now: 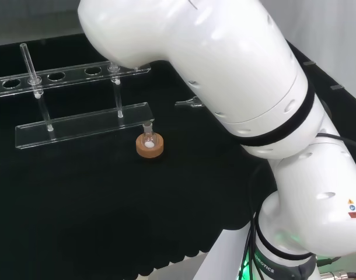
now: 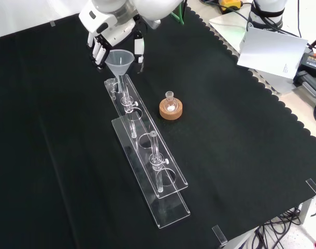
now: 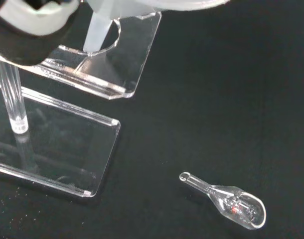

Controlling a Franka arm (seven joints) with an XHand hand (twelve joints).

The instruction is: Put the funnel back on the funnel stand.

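Note:
The clear funnel [image 2: 120, 60] is upright over the far end of the clear acrylic funnel stand [image 2: 166, 182] in the front view. My hand [image 2: 112, 32] comes down from the top, with fingers [image 2: 98, 52] on one side of the funnel's cone and the thumb [image 2: 140, 49] on the other, shut on it. In the wrist view the funnel's stem [image 3: 97, 34] points down at the end hole of the stand's upper plate [image 3: 134, 47]. I cannot tell whether the cone rests on the plate. In the head view the funnel stand [image 1: 84, 123] lies at the left.
A small flask on a cork ring [image 2: 171, 108] [image 1: 149, 145] stands close beside the stand. A glass tube [image 2: 155, 150] [image 1: 30, 63] stands in a hole at the stand's other end. A small glass scoop [image 3: 227, 200] [image 1: 189, 103] lies on the cloth near the hand.

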